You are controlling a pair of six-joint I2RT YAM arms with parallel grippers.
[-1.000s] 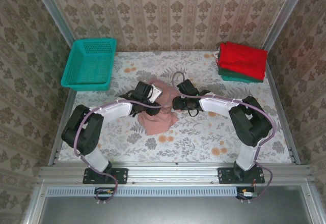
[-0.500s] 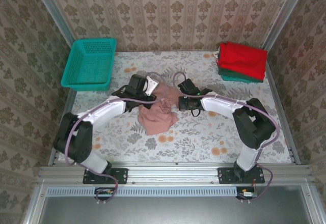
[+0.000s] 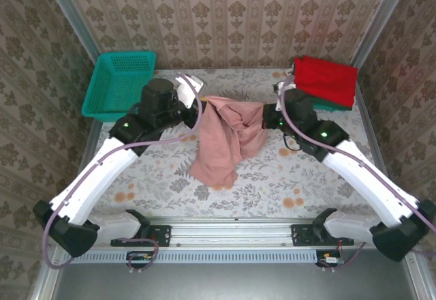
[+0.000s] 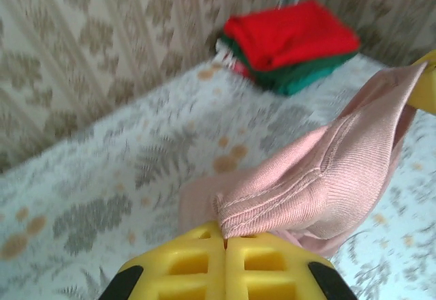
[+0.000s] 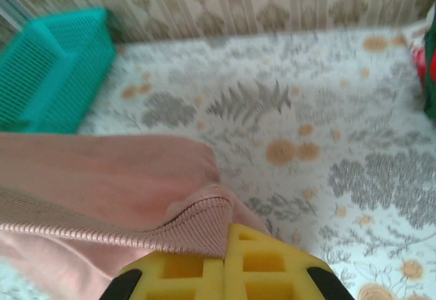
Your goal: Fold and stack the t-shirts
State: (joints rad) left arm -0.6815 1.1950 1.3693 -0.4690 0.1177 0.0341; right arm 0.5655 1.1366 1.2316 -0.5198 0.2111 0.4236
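A dusty-pink t-shirt (image 3: 225, 136) hangs above the table, stretched between both grippers, its lower part draping down to the cloth-covered table. My left gripper (image 3: 203, 102) is shut on its ribbed edge (image 4: 286, 198); the yellow jaws meet on the hem at my left gripper (image 4: 225, 240). My right gripper (image 3: 267, 117) is shut on the other end, with ribbed cloth (image 5: 170, 228) pinched at my right gripper (image 5: 225, 249). A folded red t-shirt (image 3: 325, 78) lies on a folded dark green one (image 3: 320, 102) at the back right, also in the left wrist view as red t-shirt (image 4: 293, 31) over green t-shirt (image 4: 300, 76).
A teal mesh basket (image 3: 121, 85) stands at the back left, also seen as the basket (image 5: 48, 68) in the right wrist view. Patterned walls close in the table (image 3: 163, 177) on three sides; a metal rail runs along the near edge.
Both grippers closed on the crumpled pink t-shirt, then rose and moved apart. The shirt came up off the table and now hangs stretched between them.
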